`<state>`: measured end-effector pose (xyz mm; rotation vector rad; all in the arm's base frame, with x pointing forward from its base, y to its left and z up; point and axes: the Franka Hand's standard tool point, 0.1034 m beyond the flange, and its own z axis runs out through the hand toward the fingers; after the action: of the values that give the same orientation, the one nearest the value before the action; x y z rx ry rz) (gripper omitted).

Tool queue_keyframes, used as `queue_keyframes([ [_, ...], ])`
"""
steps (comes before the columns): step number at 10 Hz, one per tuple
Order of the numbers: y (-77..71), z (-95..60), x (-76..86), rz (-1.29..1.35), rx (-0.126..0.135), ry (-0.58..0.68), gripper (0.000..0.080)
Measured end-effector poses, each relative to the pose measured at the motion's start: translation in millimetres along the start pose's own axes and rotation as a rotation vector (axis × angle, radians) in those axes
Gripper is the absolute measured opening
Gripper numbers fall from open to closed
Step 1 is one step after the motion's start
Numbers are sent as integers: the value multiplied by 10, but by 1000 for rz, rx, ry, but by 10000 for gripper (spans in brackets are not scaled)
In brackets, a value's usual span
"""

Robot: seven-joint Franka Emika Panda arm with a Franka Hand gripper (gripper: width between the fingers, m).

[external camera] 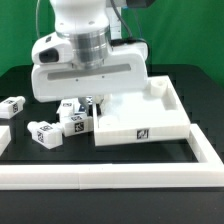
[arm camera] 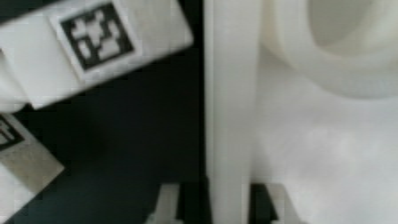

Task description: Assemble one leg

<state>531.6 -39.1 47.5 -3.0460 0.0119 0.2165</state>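
Outside the rimmed panel (external camera: pixel 170 128) lie the legs (external camera: pixel 45 132); fingers (arm camera: pixel 173 205) straddle its wall.

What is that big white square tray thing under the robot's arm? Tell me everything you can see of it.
The white square panel looks like smooth matte plastic, a shallow tray with a raised rim all round. It is held in the air, open side up, above the black table. A black-and-white tag sits on its near wall, and a rounded moulding shows inside. The gripper holds its rim on the exterior view's left. A tagged leg lies close beside that wall.
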Motion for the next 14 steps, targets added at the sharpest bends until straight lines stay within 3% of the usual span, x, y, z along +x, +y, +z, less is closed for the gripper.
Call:
queue_keyframes([
  [2,-9,148,72,22,-7,15,45],
  [8,21,202,47,-3,-1,5,45],
  [11,-85,307,359,48,-3,19,45],
  [12,-152,311,403,68,-6,35,45],
  [14,-145,345,464,71,-21,71,45],
])
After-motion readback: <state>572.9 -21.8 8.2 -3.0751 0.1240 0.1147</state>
